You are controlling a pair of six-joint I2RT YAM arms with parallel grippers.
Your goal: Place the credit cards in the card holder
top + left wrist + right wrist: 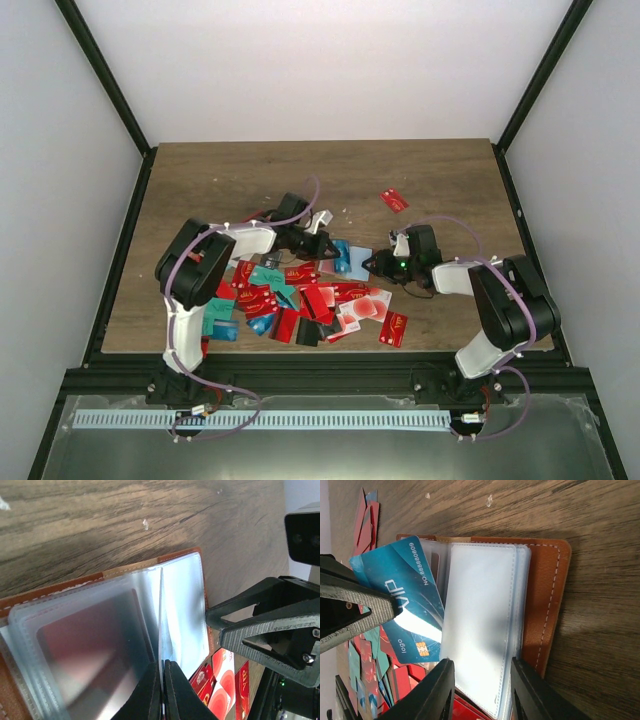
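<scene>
Wooden table [220, 180], white walls [320, 70]: left claw [162, 665] pinches a blue card [405, 595]; right claw [481, 663] straddles card holder [545, 595], grip unclear.

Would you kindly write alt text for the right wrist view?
An open brown card holder with clear sleeves lies on a wooden table, a blue card angled beside the sleeves. The right gripper straddles its near edge, jaws apart; red cards lie scattered beyond.
</scene>
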